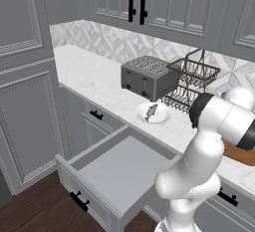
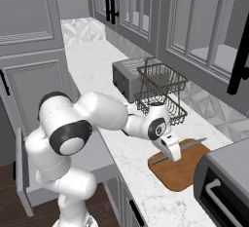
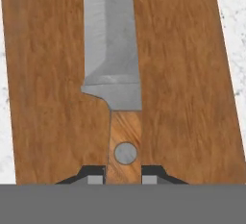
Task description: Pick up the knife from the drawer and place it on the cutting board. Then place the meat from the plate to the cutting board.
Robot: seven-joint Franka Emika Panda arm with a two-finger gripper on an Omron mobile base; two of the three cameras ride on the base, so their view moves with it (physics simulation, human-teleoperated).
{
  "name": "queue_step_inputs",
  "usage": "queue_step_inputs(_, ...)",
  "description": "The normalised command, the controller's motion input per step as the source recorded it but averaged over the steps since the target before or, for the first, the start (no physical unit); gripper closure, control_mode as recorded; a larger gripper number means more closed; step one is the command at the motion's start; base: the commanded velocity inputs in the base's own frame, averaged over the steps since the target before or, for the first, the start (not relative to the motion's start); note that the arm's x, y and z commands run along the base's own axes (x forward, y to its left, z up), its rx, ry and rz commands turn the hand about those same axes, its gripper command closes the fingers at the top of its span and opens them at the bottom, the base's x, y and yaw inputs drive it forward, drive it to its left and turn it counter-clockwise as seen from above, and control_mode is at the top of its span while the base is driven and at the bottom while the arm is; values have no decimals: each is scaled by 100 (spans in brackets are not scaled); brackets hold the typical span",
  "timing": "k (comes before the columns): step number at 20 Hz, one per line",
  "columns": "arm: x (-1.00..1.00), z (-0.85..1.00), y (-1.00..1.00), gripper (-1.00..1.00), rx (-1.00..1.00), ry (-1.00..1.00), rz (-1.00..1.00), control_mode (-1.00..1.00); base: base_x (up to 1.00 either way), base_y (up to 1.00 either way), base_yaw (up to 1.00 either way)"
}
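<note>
The gripper (image 3: 123, 180) clasped the knife (image 3: 115, 59) by its wooden handle, over the cutting board (image 2: 182, 168) on the right of the counter. The meat (image 1: 151, 110) lay on the plate (image 1: 162, 117), beside the open drawer (image 1: 119, 169).

Reddish-brown streaked wooden cutting board (image 3: 192, 83); slim knife (image 3: 115, 69), grey blade, light brown handle; round white plate (image 1: 160, 116); white grey-veined marble counter (image 1: 94, 79)
</note>
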Motion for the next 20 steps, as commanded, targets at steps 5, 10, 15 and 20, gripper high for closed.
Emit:
queue_step_inputs(5,6,-20,-47,100,0,0,0,-100,0,0,0)
queue_step_inputs(10,0,-1,-24,100,0,0,0,-100,0,0,0)
queue_step_inputs(15,-9,-3,-17,100,0,0,0,-100,0,0,0)
queue_step_inputs(20,-25,-14,-8,100,0,0,6,-100,0,0,0)
